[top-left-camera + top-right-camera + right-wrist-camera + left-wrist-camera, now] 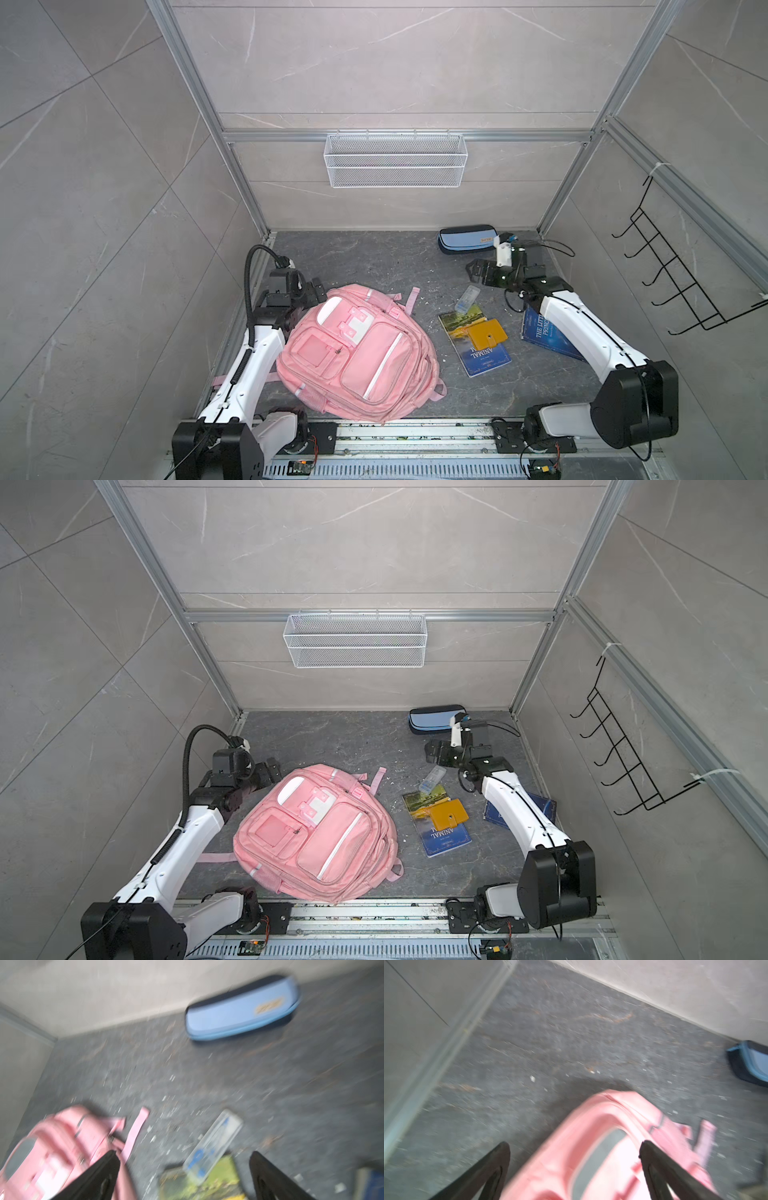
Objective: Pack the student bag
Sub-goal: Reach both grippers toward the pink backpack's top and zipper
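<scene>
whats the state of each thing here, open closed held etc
student bag: front up, looks zipped shut
pencil case: closed
animal book: closed
yellow wallet: shut, on animal book
blue book: closed
wire basket: empty
left gripper: fingers open, empty
right gripper: fingers open, empty

The dark grey tabletop [374,266] is carrying the student bag [357,353] lying front-up at near left, a blue pencil case [467,239] sitting far right, and two books lying near right: an "Animal" paperback [486,359] and a "Little Prince" book [537,329] (partly hidden).
</scene>
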Controlling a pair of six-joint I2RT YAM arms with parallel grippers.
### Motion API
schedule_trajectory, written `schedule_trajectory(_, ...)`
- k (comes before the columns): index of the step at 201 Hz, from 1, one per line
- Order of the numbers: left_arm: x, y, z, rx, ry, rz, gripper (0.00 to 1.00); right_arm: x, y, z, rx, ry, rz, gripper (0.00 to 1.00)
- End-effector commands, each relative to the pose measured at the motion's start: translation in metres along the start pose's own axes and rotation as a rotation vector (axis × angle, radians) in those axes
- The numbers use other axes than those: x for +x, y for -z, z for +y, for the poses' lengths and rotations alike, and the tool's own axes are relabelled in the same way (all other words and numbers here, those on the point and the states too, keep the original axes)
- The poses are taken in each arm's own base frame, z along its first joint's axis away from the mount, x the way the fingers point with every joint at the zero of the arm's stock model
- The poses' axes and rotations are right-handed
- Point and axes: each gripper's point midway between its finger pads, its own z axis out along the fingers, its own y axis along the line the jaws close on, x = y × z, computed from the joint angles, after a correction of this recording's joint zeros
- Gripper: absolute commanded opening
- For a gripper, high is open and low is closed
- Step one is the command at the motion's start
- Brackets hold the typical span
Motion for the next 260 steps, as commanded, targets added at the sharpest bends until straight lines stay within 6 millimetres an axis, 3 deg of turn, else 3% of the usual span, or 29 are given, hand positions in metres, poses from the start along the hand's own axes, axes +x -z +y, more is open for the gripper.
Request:
schedule_trajectory(1,0.072,0.014,-0.026,0.104,0.15,0.357,0.99,0.054,-0.013,0.017,0.001,-0.109,0.241,1.0)
schedule_trajectory(21,0.106,0.034,-0.051,0.142,0.125,0.457,0.99,0.079,-0.025,0.049,-0.081,-0.124,0.341,1.0)
schedule_trajectory(68,0.169,0.076,-0.062,0.18,0.213,0.59,0.99,0.131,-0.028,0.101,-0.186,-0.07,0.508,1.0)
schedule_trajectory(89,0.194,0.077,-0.051,0.171,0.239,0.622,0.99,0.152,-0.03,0.113,-0.198,-0.059,0.575,1.0)
schedule_trajectory(115,0.208,0.063,-0.044,0.153,0.234,0.635,0.99,0.169,-0.042,0.117,-0.201,-0.069,0.629,0.98)
schedule_trajectory(177,0.205,0.008,-0.052,0.084,0.311,0.624,0.98,0.191,-0.076,0.131,-0.302,-0.014,0.762,0.85)
schedule_trajectory(209,0.187,-0.02,-0.051,0.053,0.351,0.601,0.97,0.201,-0.084,0.139,-0.383,0.017,0.81,0.73)
schedule_trajectory(230,0.166,-0.038,-0.05,0.05,0.356,0.574,0.96,0.198,-0.083,0.15,-0.456,0.034,0.803,0.59)
schedule_trajectory(260,0.135,-0.065,-0.064,0.085,0.336,0.554,0.96,0.179,-0.08,0.168,-0.549,0.103,0.749,0.25)
